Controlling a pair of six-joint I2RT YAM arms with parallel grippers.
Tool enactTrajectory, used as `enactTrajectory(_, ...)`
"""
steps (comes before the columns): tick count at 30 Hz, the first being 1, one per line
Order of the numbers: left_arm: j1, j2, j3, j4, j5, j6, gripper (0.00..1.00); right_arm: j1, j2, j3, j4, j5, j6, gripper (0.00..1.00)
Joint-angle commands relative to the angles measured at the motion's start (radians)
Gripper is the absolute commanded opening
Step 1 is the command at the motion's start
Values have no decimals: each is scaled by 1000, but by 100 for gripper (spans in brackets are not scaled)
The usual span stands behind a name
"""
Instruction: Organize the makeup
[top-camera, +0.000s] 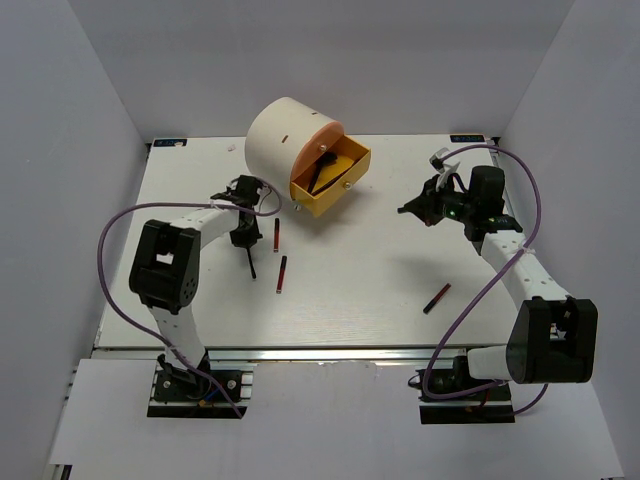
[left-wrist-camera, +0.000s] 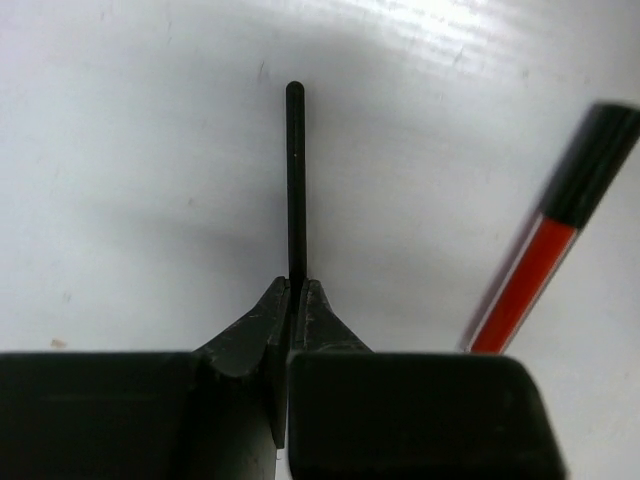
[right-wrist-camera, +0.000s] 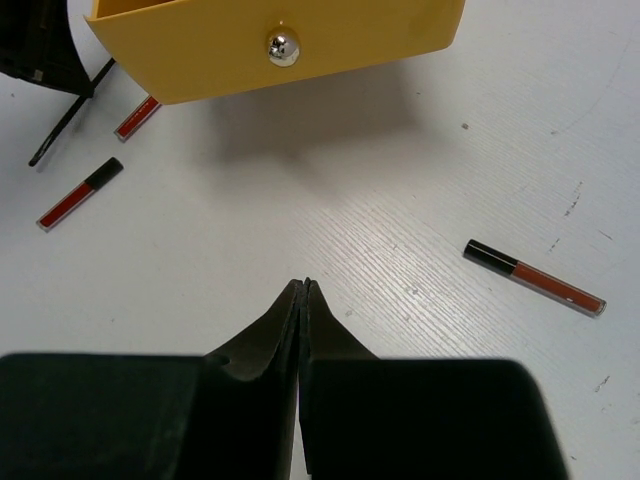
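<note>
My left gripper (top-camera: 244, 242) is shut on a thin black brush (top-camera: 249, 262) whose free end rests on the table; in the left wrist view the jaws (left-wrist-camera: 296, 282) pinch its handle (left-wrist-camera: 295, 170). Two dark-red-and-black sticks (top-camera: 276, 235) (top-camera: 282, 273) lie just right of it, and one shows in the left wrist view (left-wrist-camera: 545, 255). A third stick (top-camera: 436, 298) lies near the right arm and also shows in the right wrist view (right-wrist-camera: 535, 277). My right gripper (top-camera: 405, 210) (right-wrist-camera: 303, 285) is shut and empty above the table. No sponges are in view.
A cream cylindrical box (top-camera: 280, 135) lies at the back, its yellow drawer (top-camera: 345, 185) pulled open with black brushes (top-camera: 322, 170) inside. The drawer front and knob (right-wrist-camera: 283, 45) face my right gripper. White walls enclose the table.
</note>
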Motion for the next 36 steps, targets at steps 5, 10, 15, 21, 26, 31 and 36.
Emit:
enactTrajectory(5, 6, -290, -61, -11, 101, 23, 0, -9, -28, -9, 24, -14, 10, 2)
enactTrajectory(10, 0, -432, -109, 62, 205, 34, 0, -9, -24, -3, 24, -18, 10, 2)
enactTrajectory(15, -122, -581, -66, 199, 258, 106, 0, -9, -19, 7, 14, -23, 7, 2)
enactTrajectory(21, -282, -448, 208, 240, 244, 253, 0, -9, -12, 17, 13, -35, 8, 2)
enactTrajectory(26, -316, -256, 418, 249, 252, 398, 0, -9, -21, 17, 13, -40, 8, 2)
enactTrajectory(31, -348, -52, 654, 199, 226, 581, 0, -9, -31, 15, 13, -44, -1, 2)
enactTrajectory(36, -373, 42, 744, 197, 152, 679, 0, -9, -30, 18, 16, -44, 1, 2)
